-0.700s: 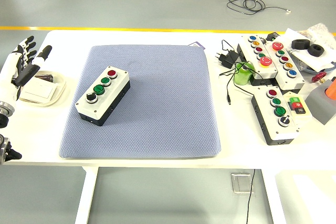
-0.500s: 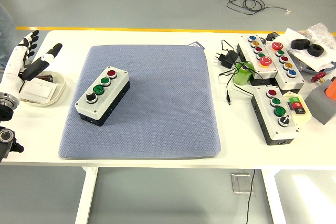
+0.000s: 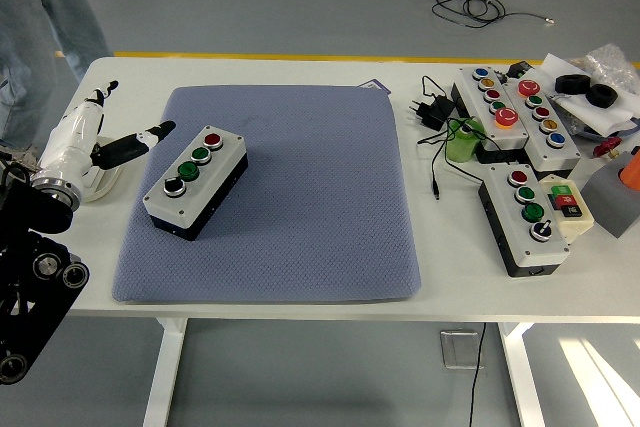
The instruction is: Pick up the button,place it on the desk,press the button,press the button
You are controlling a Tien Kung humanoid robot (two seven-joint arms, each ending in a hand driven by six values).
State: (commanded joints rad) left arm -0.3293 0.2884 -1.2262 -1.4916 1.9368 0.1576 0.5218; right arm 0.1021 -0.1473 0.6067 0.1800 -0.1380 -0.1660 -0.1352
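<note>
Button box (image 3: 196,183) sits on the grey mat (image 3: 300,217), in the mat's left half, long axis tilted. Four controls on top: red at the far end, two green, a black knob at the near end. Nothing touches it.

Left hand (image 3: 100,137) is just left of the box, over the mat's left edge. Fingers extended and spread, empty, dark fingertip pointing toward the box, a gap between them. Right hand not in view.

Risks, judged from this layout:
- The box is wide, and a grasp from the side with spread fingers may slip off or just shove it along the mat.
- The mat looks soft and textured, so the box could drag or tip instead of sliding clean.
- Fingers closing over the top could hit a button early.
- The controls sit close together, so a press could land on the wrong one.
- A small white tray (image 3: 108,179) lies under the wrist left of the box, and the arm could clip it.

Surface: white desk (image 3: 300,72) with the mat in the middle. Well right of the box are more button boxes (image 3: 528,215), cables, a green object (image 3: 463,139) and black rings. Room: grey floor, a yellow line behind the desk, loose cables. A person's legs (image 3: 45,7) are at the far left.
</note>
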